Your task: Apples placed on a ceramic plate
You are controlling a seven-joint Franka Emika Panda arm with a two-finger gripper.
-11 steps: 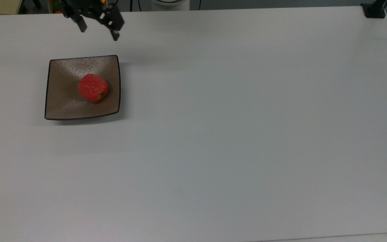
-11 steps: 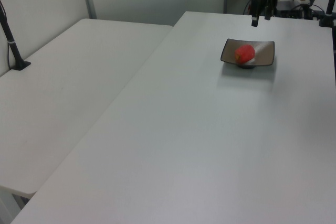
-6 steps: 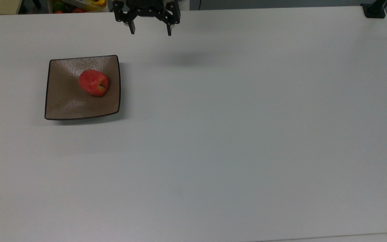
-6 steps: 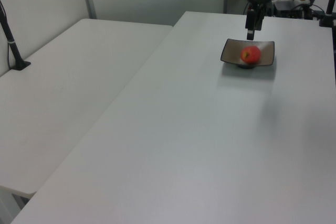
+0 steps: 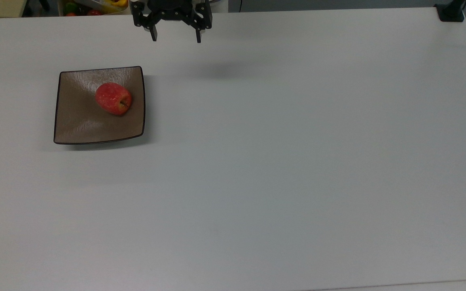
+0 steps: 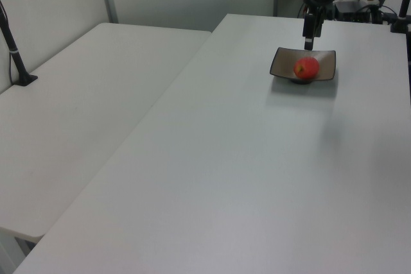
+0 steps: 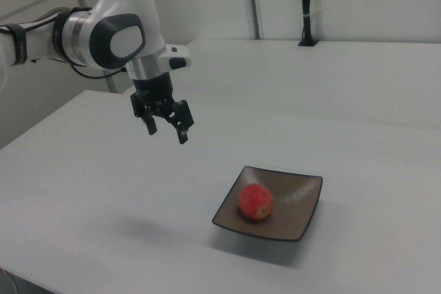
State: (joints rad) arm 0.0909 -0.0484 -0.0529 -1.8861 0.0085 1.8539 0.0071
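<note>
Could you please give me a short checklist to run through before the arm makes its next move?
1. Apple on the ceramic plate: ok, it lies inside the rim, toward the top view's right.
2. Gripper free of the apple: ok, jaws open and empty, raised above the table.
3. Gripper away from the plate: ok, it hangs off to the top view's upper right of it.
4. Plate flat on the table: ok, it sits level in the right view.
5. Apple at rest: cannot tell from these pictures.
</note>
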